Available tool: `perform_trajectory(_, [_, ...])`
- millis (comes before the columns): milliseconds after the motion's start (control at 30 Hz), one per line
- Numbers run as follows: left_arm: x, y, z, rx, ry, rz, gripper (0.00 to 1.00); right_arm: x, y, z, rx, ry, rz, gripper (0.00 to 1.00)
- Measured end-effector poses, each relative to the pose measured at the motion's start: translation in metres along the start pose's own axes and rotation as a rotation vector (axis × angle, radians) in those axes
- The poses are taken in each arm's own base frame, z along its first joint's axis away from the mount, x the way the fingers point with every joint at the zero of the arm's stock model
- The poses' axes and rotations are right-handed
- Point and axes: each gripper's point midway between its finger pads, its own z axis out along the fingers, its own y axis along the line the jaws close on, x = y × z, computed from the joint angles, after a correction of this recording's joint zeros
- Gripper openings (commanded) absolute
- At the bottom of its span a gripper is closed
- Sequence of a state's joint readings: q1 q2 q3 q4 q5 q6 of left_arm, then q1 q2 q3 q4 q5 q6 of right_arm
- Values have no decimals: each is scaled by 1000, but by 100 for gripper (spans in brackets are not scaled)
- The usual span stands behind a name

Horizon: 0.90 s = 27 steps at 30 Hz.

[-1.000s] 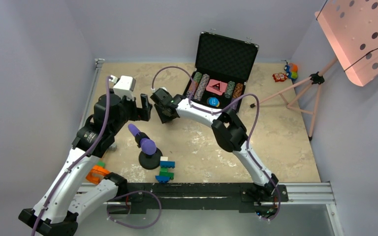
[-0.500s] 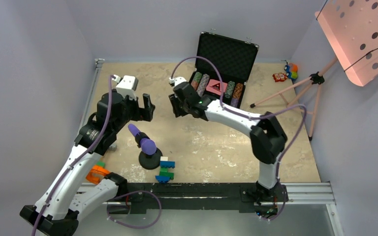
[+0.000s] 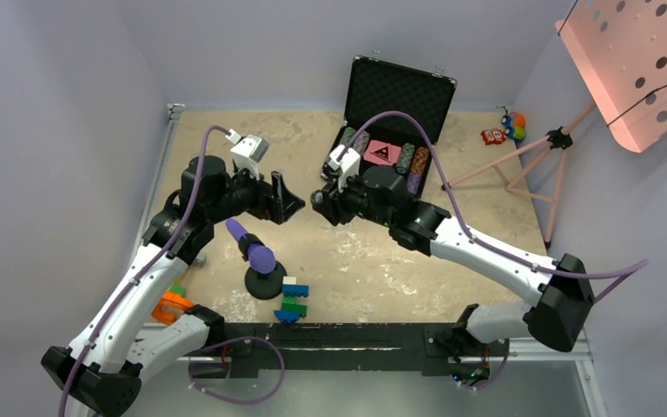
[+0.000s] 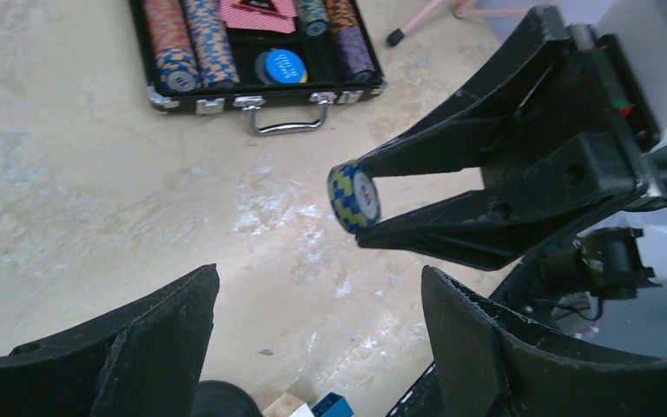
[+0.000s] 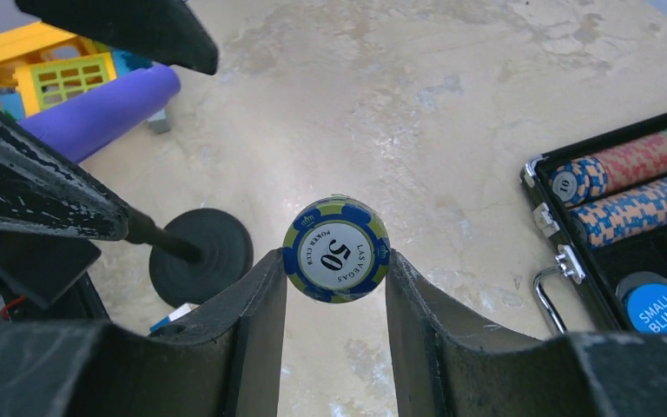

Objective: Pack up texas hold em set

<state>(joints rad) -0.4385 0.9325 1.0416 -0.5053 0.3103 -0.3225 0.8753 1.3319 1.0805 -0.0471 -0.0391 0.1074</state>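
Chip (image 5: 336, 248) looked light, hard and slippery, best held by its rim, and sat pinched so in the right claw (image 3: 318, 199) over the bench (image 3: 504, 208) near the case (image 3: 399, 95), facing the open left claw (image 4: 317, 276).

1. Left gripper (image 4: 317, 274), jaws wide apart, faces the right gripper (image 5: 336, 259), whose clamped poker chip (image 5: 336, 248) fills the narrow gap between them.
2. Bare tabletop (image 4: 78, 174) before the case (image 3: 399, 91) offers open passage.
3. Purple-tipped object (image 3: 260, 257) and toy-brick figure (image 3: 293, 300) obstruct the near side.
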Motion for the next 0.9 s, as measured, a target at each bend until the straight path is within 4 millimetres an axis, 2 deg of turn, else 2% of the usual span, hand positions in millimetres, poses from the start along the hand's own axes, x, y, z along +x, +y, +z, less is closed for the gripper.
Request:
perform_trajectory(267, [-3, -31, 8, 183, 17, -46, 76, 6, 18, -3, -70, 1, -71, 0])
perform_trajectory(400, [6, -30, 20, 195, 70, -87, 69, 7, 26, -3, -89, -1, -118, 0])
perform_trajectory(567, [19, -24, 30, 176, 128, -133, 54, 7, 34, -4, -106, -4, -155, 0])
perform_trajectory(667, [20, -24, 31, 177, 134, -144, 40, 5, 34, -6, -106, -10, -165, 0])
perform_trajectory(833, [23, -26, 33, 192, 153, -164, 34, -1, 30, -10, -82, -29, -181, 0])
perform_trajectory(900, [24, -28, 35, 205, 164, -172, 28, -2, 29, -11, -77, -31, -187, 0])
